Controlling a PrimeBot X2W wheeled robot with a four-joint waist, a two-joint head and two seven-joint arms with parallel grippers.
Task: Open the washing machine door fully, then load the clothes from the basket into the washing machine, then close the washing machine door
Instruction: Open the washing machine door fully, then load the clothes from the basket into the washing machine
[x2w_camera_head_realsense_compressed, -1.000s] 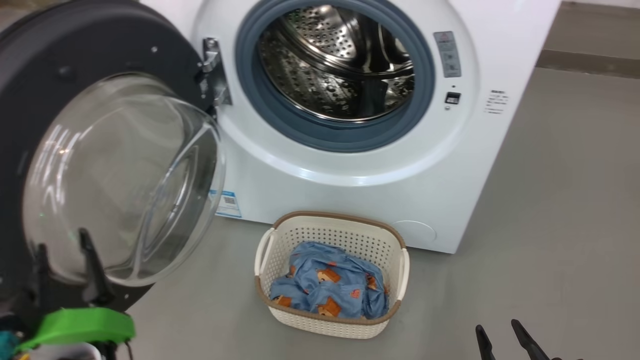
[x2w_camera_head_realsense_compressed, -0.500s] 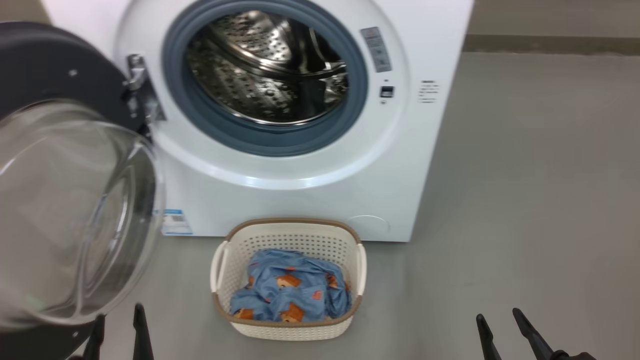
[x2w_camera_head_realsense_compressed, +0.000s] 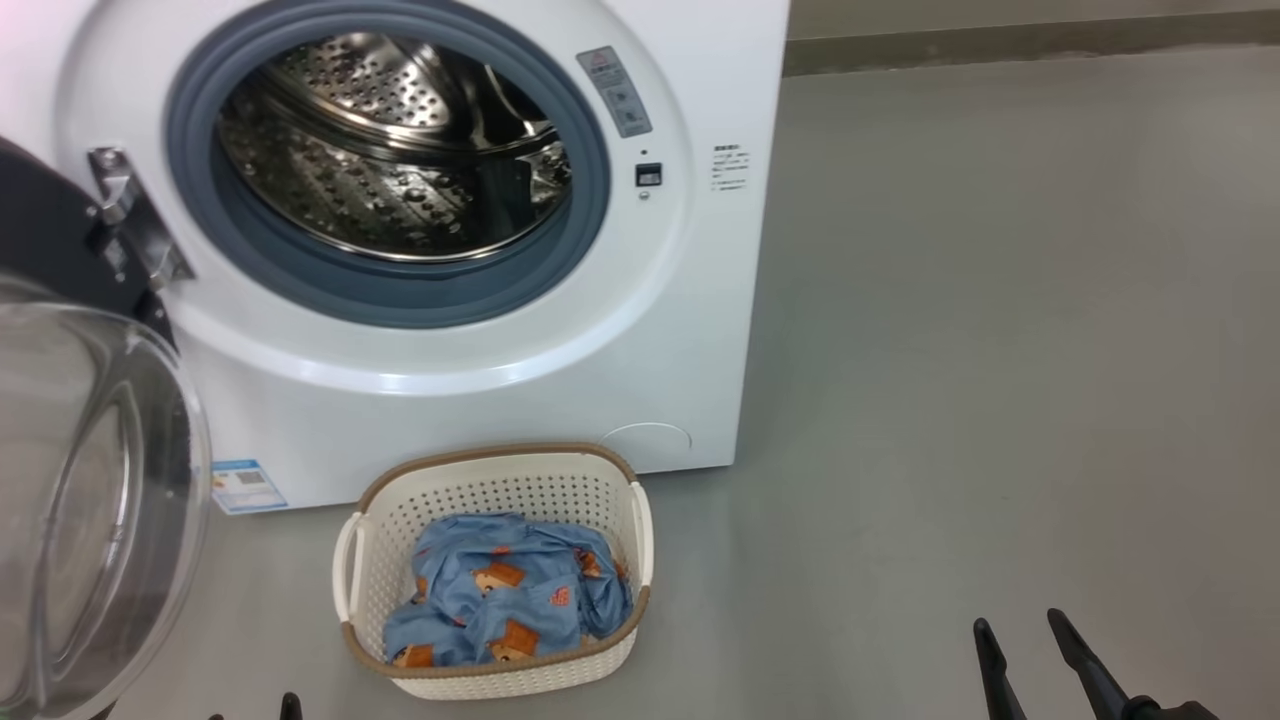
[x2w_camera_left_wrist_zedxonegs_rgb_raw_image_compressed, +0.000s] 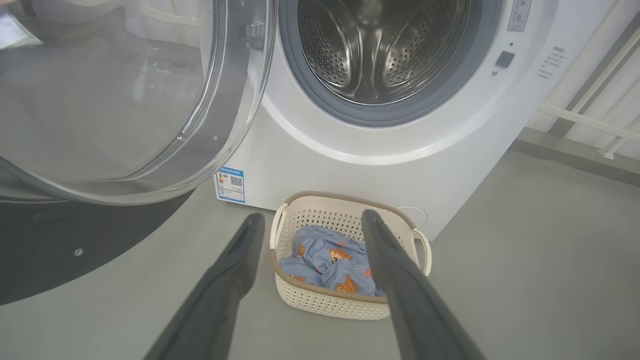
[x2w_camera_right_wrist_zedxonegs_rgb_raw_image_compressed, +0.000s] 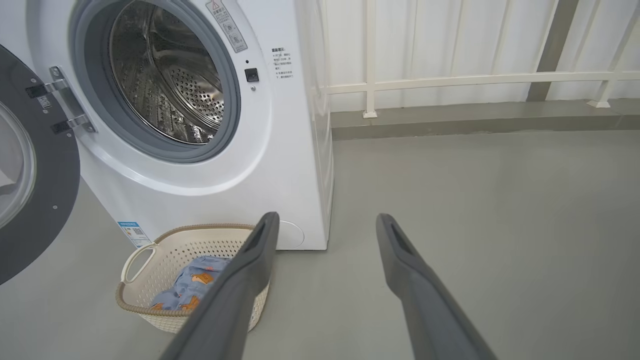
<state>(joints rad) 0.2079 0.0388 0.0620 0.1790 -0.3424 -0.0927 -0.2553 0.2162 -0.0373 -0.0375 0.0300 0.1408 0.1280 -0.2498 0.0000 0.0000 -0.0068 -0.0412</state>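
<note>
**Status: Loading Not Yet Begun**

At the lower right of the head view, the right pincer (x2w_camera_head_realsense_compressed: 1018, 620) stood spread and empty. The left pincer (x2w_camera_left_wrist_zedxonegs_rgb_raw_image_compressed: 311, 216) was likewise spread, holding nothing. Beyond them, at lower centre, the clothes (x2w_camera_head_realsense_compressed: 505, 590) lay bunched in the basket (x2w_camera_head_realsense_compressed: 500, 455) on the floor (x2w_camera_head_realsense_compressed: 950, 350), just in front of the washing machine (x2w_camera_head_realsense_compressed: 650, 300). The washing machine door (x2w_camera_head_realsense_compressed: 90, 480) hung open at the left edge, exposing the drum (x2w_camera_head_realsense_compressed: 390, 150).

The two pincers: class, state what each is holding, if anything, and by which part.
Nothing is held. The left pincer and the right pincer both stand open and empty; the clothes lie untouched in the basket.
</note>
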